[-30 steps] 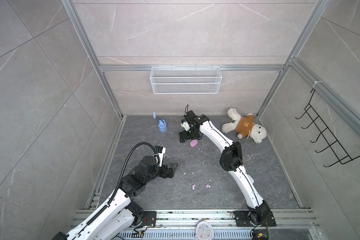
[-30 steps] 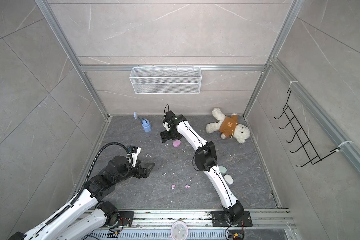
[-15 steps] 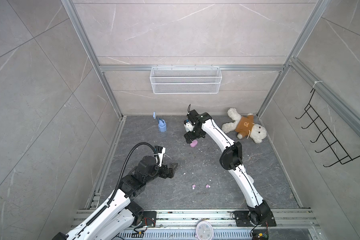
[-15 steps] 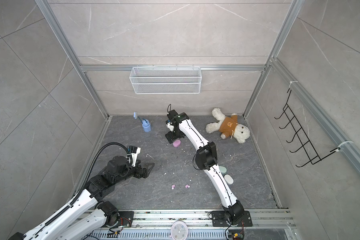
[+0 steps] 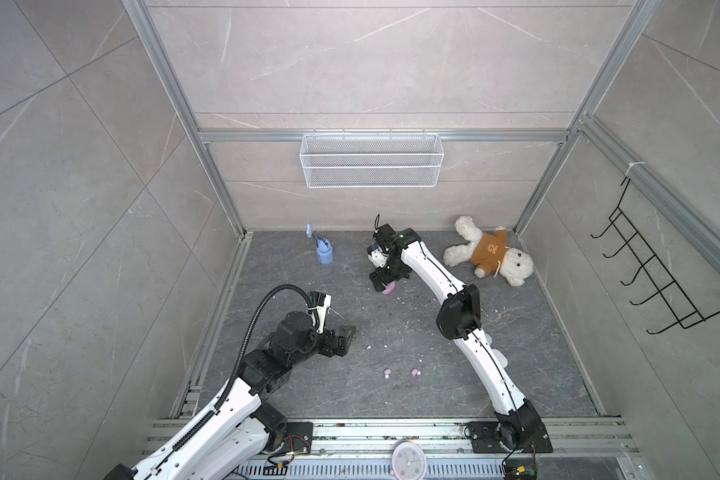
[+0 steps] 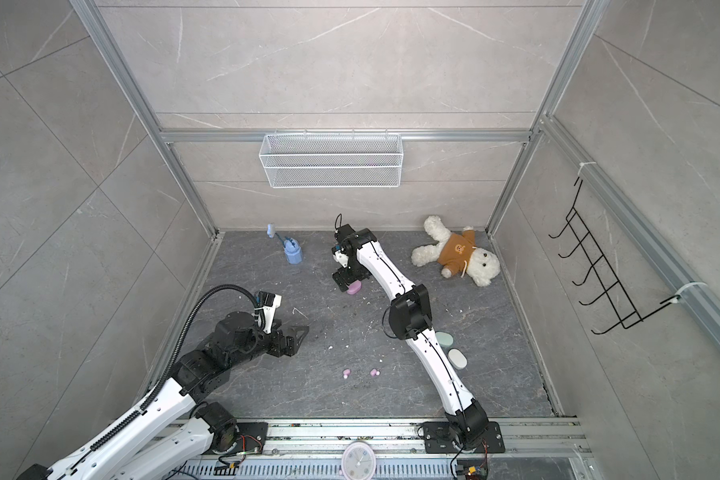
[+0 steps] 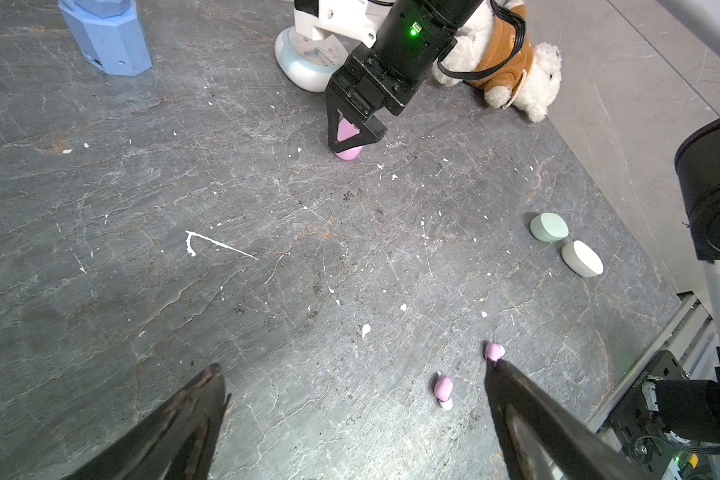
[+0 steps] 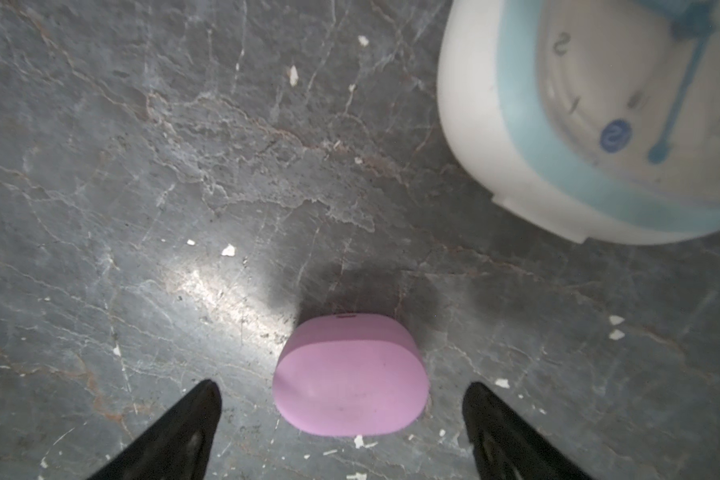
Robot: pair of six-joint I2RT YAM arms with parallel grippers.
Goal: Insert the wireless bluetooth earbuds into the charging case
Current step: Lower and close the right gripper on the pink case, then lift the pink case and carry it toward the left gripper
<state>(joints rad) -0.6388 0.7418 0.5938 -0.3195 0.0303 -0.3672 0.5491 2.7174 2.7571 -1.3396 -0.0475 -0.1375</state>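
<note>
A shut pink charging case (image 8: pixel 350 374) lies on the dark floor near the back (image 5: pixel 388 289) (image 6: pixel 353 287). My right gripper (image 8: pixel 341 390) stands open just above it, a finger on each side and neither touching it. Two pink earbuds (image 5: pixel 387 373) (image 5: pixel 415 372) lie apart on the floor toward the front, also in the left wrist view (image 7: pixel 443 388) (image 7: pixel 494 351). My left gripper (image 7: pixel 352 370) is open and empty above the floor; it is well away from the earbuds.
A shut mint case (image 7: pixel 548 227) and a shut white case (image 7: pixel 582 258) lie beside the right arm's forearm. A white-and-blue clock (image 8: pixel 599 124) lies close behind the pink case. A blue watering can (image 5: pixel 324 250) and a teddy bear (image 5: pixel 489 251) are at the back.
My right gripper has swung from the left of the pink case to stand over it, fingers straddling it. The left arm has not moved.
</note>
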